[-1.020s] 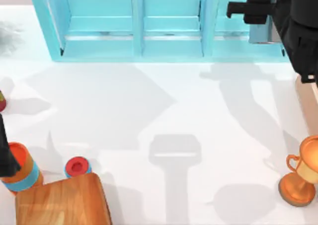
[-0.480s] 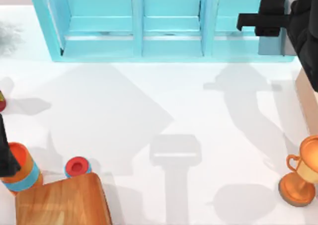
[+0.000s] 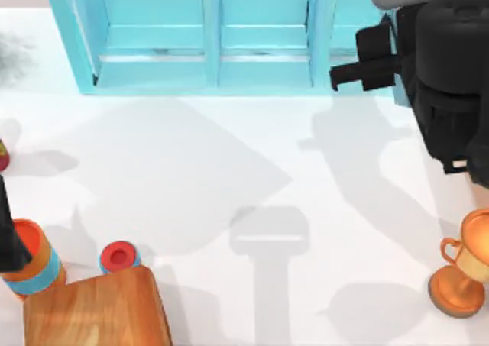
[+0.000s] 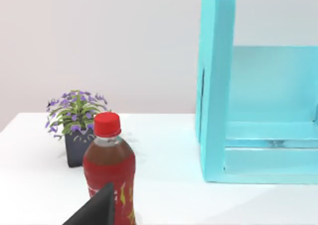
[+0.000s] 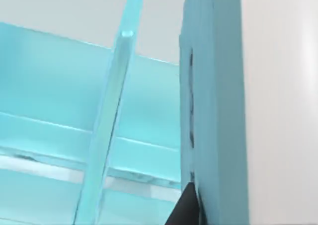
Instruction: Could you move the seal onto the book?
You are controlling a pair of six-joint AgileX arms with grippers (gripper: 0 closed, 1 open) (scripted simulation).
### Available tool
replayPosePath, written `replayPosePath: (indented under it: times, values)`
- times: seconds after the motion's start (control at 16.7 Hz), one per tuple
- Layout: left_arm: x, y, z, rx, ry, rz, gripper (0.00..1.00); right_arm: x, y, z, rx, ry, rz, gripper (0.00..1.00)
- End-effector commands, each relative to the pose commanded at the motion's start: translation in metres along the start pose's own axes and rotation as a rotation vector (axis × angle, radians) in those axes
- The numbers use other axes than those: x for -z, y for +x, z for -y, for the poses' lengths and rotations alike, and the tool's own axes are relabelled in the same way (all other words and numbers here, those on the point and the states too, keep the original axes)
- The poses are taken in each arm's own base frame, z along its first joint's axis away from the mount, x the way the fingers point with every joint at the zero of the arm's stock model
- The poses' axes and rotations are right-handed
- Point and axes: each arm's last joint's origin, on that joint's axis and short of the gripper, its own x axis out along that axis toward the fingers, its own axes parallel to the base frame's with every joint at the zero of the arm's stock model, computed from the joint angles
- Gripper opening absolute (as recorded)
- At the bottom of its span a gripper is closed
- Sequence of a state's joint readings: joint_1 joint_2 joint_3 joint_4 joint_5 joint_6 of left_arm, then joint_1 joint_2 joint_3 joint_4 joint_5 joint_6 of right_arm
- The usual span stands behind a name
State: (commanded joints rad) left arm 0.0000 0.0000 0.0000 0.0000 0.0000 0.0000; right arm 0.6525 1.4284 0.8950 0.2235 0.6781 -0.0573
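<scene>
Shelf [image 3: 218, 37] of light blue stands close before right gripper [image 3: 359, 67]; whether its fingers are apart I cannot tell.

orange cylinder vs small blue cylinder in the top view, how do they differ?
The orange cylinder is wider, orange with a blue band low down; the small blue cylinder is narrower, blue-sided with a red top. The orange cylinder is partly covered by the left arm; the blue one stands unobstructed. Both stand upright beside the wooden board.

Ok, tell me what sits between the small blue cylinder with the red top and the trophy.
Nothing stands there. In the top view, only bare white table with shadows separates the small blue cylinder from the trophy.
</scene>
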Motion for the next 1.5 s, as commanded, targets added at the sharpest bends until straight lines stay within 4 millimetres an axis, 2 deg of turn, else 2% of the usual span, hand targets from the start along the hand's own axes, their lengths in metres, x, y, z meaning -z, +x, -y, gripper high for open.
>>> replayPosePath:
  times: [0.24,0.48,0.78,1.02,1.5]
  values:
    - [0.000,0.000,0.000,0.000,0.000,0.000,1.00,0.029,0.010,-0.038,-0.011,-0.386,-0.016,0.00]
    - [0.000,0.000,0.000,0.000,0.000,0.000,1.00,0.063,0.011,-0.072,-0.035,-0.813,-0.014,0.00]
    - [0.000,0.000,0.000,0.000,0.000,0.000,1.00,0.097,0.004,-0.096,-0.058,-1.203,0.012,0.00]
    - [0.000,0.000,0.000,0.000,0.000,0.000,1.00,0.106,0.001,-0.103,-0.060,-1.309,0.028,0.00]
    - [0.000,0.000,0.000,0.000,0.000,0.000,1.00,0.107,-0.002,-0.102,-0.060,-1.308,0.026,0.00]
